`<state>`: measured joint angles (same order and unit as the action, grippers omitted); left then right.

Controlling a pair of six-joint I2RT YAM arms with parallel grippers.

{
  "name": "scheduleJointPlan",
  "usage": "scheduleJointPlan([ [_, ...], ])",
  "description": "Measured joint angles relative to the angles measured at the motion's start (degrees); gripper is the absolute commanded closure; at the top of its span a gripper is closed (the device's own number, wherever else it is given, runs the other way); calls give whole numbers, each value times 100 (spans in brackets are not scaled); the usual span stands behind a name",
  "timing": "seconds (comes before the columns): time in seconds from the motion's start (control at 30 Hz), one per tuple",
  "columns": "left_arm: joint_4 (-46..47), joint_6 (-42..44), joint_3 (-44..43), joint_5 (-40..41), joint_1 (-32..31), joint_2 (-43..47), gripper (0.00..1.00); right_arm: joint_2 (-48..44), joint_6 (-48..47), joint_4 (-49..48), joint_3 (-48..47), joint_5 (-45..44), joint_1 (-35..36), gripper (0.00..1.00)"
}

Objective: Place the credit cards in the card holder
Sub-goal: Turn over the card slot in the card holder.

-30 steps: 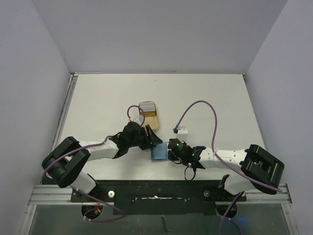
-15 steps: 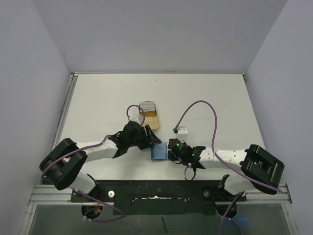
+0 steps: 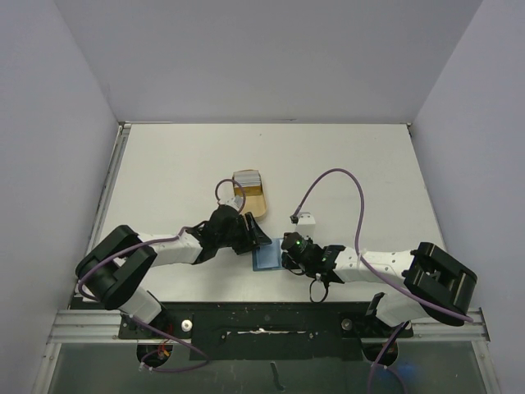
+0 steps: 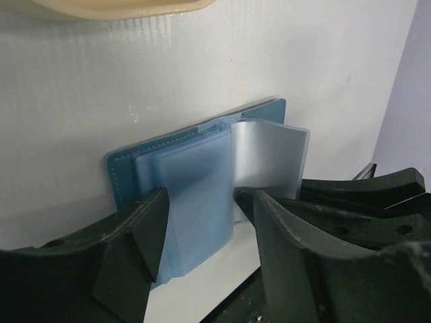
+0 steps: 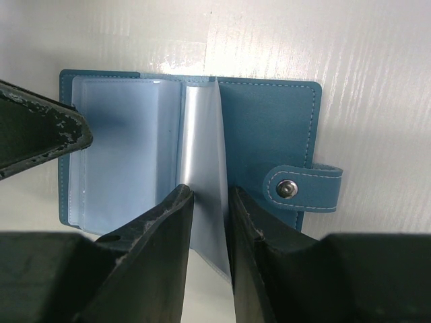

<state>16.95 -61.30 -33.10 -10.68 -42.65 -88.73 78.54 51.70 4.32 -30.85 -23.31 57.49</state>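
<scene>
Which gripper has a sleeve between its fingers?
The right gripper: one card holder sleeve stands upright between its fingers; the left gripper is open over flat sleeves.

Open card holder [image 3: 267, 259] on counter [image 3: 353, 172] between left claw [image 3: 259, 240], right claw [image 3: 284, 261]; tray [image 3: 254, 201] with credit cards [image 3: 244, 180] behind it.

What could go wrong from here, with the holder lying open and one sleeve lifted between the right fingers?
1. The clear sleeve stands curved between the right gripper fingers; if it slips out, it may flop back down.
2. The card holder lies loose on the table; the left gripper, open over its left sleeves, could shove it.
3. The credit cards sit in the tan tray; fetching one probably frees the holder.
</scene>
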Motion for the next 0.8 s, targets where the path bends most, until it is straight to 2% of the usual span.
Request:
scheduleJointPlan([
  [0.8, 1207, -706, 105, -437, -153, -334, 49, 24, -2, -70, 0, -2, 9, 71],
])
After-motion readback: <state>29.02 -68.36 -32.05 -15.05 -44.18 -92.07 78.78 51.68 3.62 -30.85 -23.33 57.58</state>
